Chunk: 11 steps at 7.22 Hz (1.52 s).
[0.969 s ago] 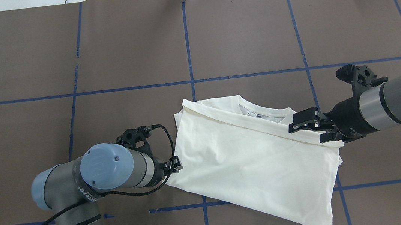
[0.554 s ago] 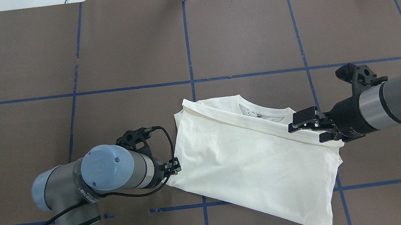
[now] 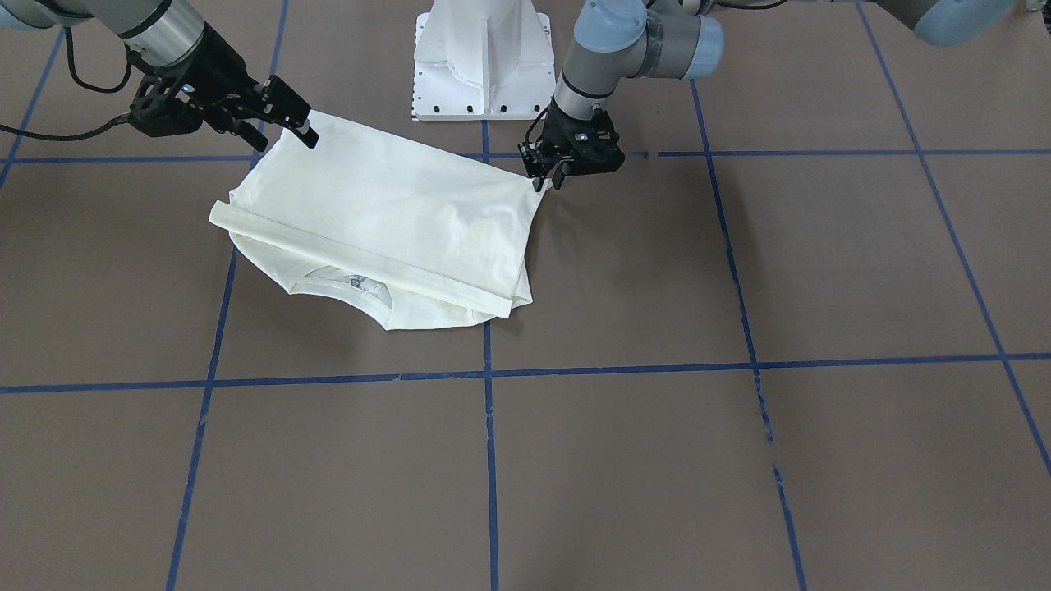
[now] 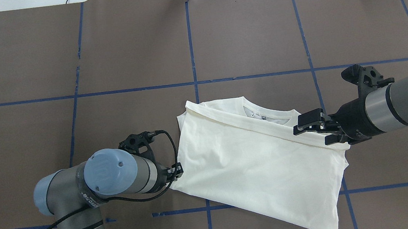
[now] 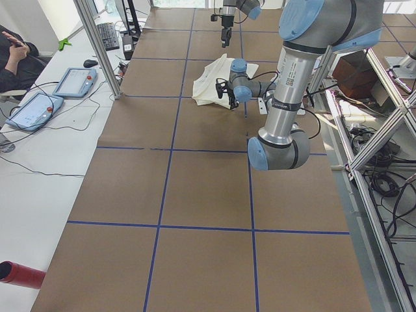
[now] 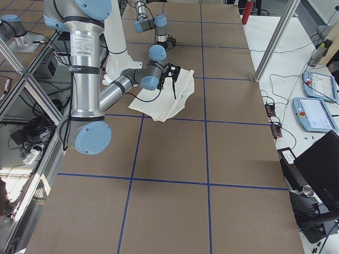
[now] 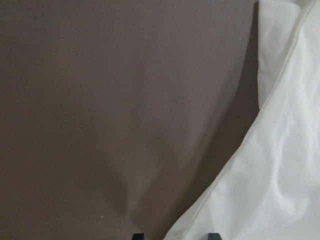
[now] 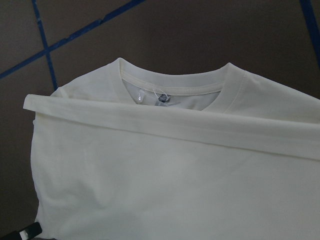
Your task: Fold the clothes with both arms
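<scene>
Brown tabletop (image 4: pixel 255 28), gridded with blue tape lines (image 4: pixel 191 46), beneath both hands. Two silver-grey arms with light-blue joint caps: left arm (image 4: pixel 119 176) bent low over the near side, right arm (image 4: pixel 398 104) stretched in from the opposite side.

Between the two hands, flat on the tabletop and set at a slant, a cream T-shirt (image 4: pixel 256 170), folded, plain side up.

Left hand (image 3: pixel 552 179) pointing down at one corner of the shirt, narrowly parted, not closed on the cloth. In the left wrist view, two black fingertips (image 7: pixel 138 236) apart at the bottom edge, with the shirt's edge running in between them.

Right hand (image 4: pixel 312 136) over the shirt's opposite end, spread wide, holding nothing. Not touching the cloth but well above it.

Below and ahead of the right hand, a long folded band (image 8: pixel 175 127) lying straight across the shirt. Just past that band, farther from the right hand, the ribbed collar (image 8: pixel 175 80). Inside the collar, a small label (image 8: pixel 164 98).
</scene>
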Each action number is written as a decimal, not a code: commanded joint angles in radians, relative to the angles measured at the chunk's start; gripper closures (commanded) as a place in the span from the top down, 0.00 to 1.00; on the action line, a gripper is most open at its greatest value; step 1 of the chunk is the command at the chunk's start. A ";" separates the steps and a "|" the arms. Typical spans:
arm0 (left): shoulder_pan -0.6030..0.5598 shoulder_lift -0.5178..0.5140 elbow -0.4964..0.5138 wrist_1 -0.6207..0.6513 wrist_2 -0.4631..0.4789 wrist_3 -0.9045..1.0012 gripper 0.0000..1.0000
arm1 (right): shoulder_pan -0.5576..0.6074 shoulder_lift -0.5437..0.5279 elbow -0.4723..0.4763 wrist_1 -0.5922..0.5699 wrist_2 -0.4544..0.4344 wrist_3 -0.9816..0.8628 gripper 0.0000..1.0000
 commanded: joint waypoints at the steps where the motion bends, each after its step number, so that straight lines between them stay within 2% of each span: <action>1: 0.002 -0.001 0.000 0.000 -0.006 0.002 0.00 | 0.000 0.000 -0.002 0.000 0.000 0.000 1.00; 4: -0.009 -0.004 -0.008 0.006 -0.008 0.005 0.00 | 0.000 -0.002 -0.002 0.000 0.000 0.000 1.00; 6: -0.107 -0.007 0.014 0.011 -0.002 0.118 0.00 | 0.002 -0.005 -0.008 0.000 0.002 0.000 1.00; 9: -0.257 -0.091 0.200 -0.026 -0.002 0.223 0.00 | 0.005 -0.008 -0.008 0.000 0.002 0.000 1.00; 11: -0.358 -0.237 0.466 -0.163 0.000 0.284 0.00 | 0.007 -0.012 -0.008 0.000 0.000 0.002 1.00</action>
